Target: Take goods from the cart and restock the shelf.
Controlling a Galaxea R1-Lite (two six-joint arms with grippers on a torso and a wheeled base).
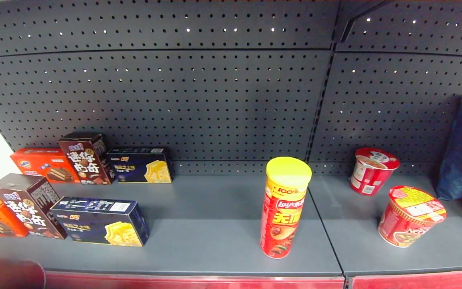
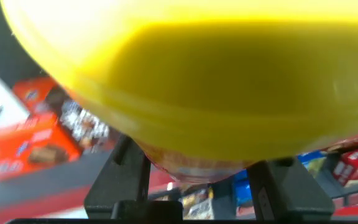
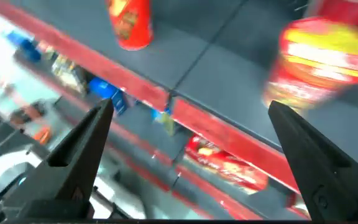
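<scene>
Yellow-lidded can pinched in left fingers, right fingers spread by shelf edge, boxes well apart from chip tube.

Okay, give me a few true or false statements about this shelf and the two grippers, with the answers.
1. The chips can stands upright on the shelf. True.
2. Three noodle cups sit on the shelf. False: there are two, the back noodle cup and the front noodle cup.
3. The right gripper has its fingers spread with nothing between them. True.
4. The dark blue boxes lie to the right of the chips can. False: the back blue box and the front blue box are both to its left.
5. The left gripper is empty. False: a yellow-lidded can sits between its fingers.
</scene>
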